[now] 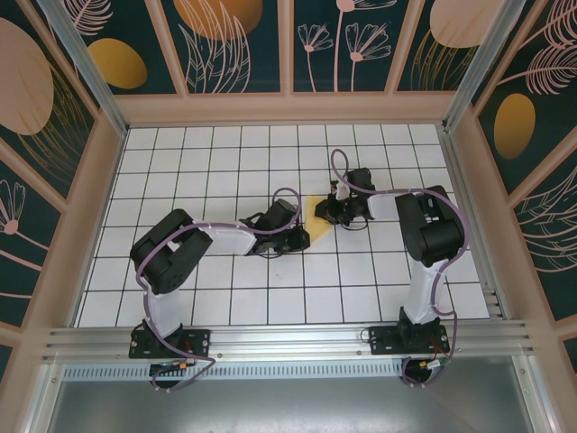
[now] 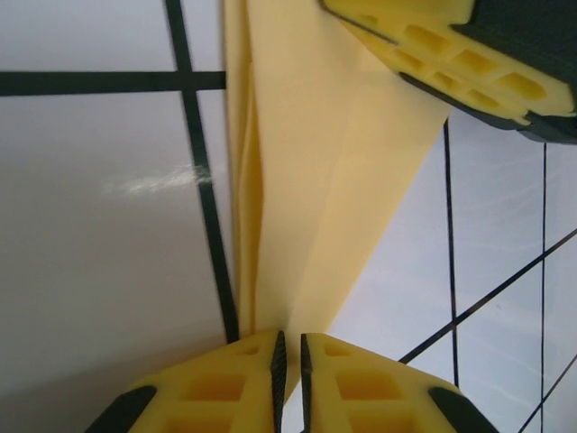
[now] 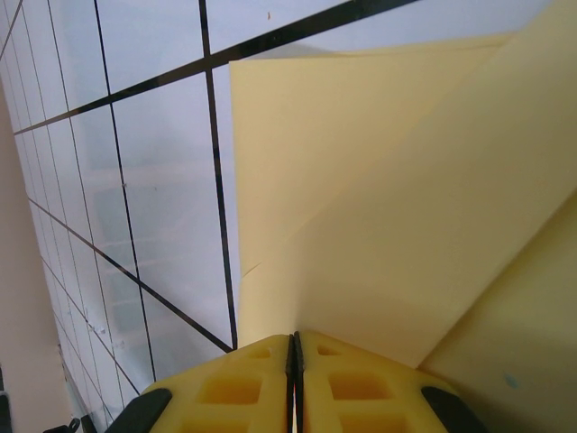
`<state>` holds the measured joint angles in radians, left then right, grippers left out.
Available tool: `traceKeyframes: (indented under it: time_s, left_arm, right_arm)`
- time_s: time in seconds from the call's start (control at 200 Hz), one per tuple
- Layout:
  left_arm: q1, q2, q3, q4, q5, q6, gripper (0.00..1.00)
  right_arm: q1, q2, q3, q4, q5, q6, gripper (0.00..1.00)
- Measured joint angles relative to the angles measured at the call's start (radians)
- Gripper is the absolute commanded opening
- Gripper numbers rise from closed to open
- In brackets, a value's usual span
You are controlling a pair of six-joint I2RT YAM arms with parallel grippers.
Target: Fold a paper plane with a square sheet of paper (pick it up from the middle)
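Creased paper (image 1: 317,216) was mid-tabletop, spanning between both grippers. The left gripper (image 2: 290,361) was slightly open at its narrow end, the right gripper (image 3: 295,361) on the wide edge. Long axis ran gripper to gripper, so neither was nearer.

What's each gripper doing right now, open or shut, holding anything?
Left gripper: slightly open, holding nothing, at the yellow paper's narrow end.
Right gripper: closed, pinching the same paper.
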<state>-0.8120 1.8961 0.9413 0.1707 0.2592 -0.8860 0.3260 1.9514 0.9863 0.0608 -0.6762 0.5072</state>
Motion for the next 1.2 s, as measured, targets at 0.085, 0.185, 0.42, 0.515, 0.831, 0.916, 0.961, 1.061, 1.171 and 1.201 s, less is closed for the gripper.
traceKeyframes:
  time_s: [0.085, 0.185, 0.42, 0.515, 0.831, 0.916, 0.961, 1.061, 1.171, 1.201]
  left_arm:
    - [0.0, -0.012, -0.021, 0.011, -0.003, -0.002, 0.08]
    - [0.0, -0.027, -0.04, 0.012, -0.003, -0.005, 0.06]
    - [-0.01, -0.056, -0.065, -0.007, -0.003, -0.005, 0.06]
    - [-0.015, -0.074, -0.065, -0.05, -0.011, 0.005, 0.1]
    - [-0.019, -0.119, -0.059, -0.012, -0.046, 0.005, 0.12]
    - [-0.019, -0.106, -0.032, 0.019, -0.053, -0.003, 0.13]
    - [-0.019, -0.087, -0.005, 0.034, -0.058, -0.007, 0.13]
    - [-0.019, -0.024, 0.076, 0.051, -0.068, -0.009, 0.13]
    - [-0.019, 0.045, 0.148, 0.053, -0.086, -0.009, 0.13]
    - [-0.018, 0.06, 0.16, 0.052, -0.089, -0.009, 0.13]
  right_arm:
    - [0.0, 0.0, 0.001, 0.0, 0.0, 0.0, 0.1]
    - [0.0, 0.0, 0.001, 0.0, 0.0, 0.0, 0.1]
    - [-0.001, 0.002, 0.002, 0.0, -0.004, 0.0, 0.1]
    - [-0.001, 0.002, 0.002, 0.0, -0.004, 0.0, 0.1]
    - [-0.003, 0.005, 0.004, -0.001, -0.011, 0.0, 0.11]
    - [-0.004, 0.007, 0.006, -0.002, -0.014, 0.0, 0.1]
    - [-0.004, 0.008, 0.006, -0.002, -0.015, 0.0, 0.1]
    - [-0.005, 0.008, 0.007, -0.002, -0.018, 0.0, 0.1]
    - [-0.005, 0.009, 0.007, -0.002, -0.019, 0.0, 0.1]
    - [-0.005, 0.009, 0.007, -0.002, -0.019, 0.0, 0.1]
